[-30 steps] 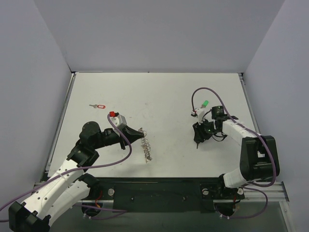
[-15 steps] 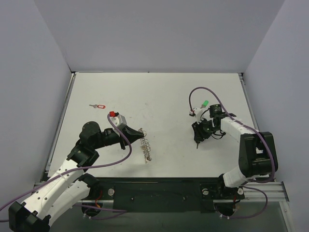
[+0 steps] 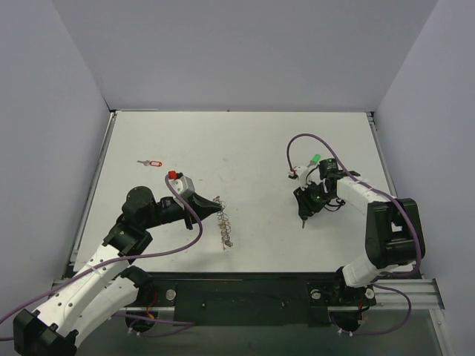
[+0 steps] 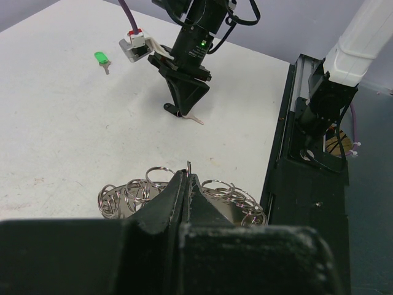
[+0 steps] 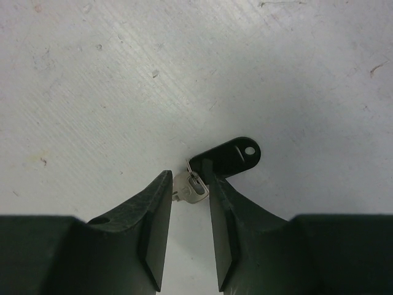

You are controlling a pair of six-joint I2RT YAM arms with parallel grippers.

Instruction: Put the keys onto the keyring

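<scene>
Left gripper: fingers pinched together on one loop of the keyring, with the rest of the bunch spread either side of the tips. Right gripper: closing on the black-headed key, blade between the fingers, head sticking out past one finger. Green-headed key lies loose nearby, apart from those fingers.

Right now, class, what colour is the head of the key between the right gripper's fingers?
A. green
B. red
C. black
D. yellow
C: the right wrist view shows the key between the fingers of the right gripper with a black plastic head; the green key lies apart from it.
</scene>
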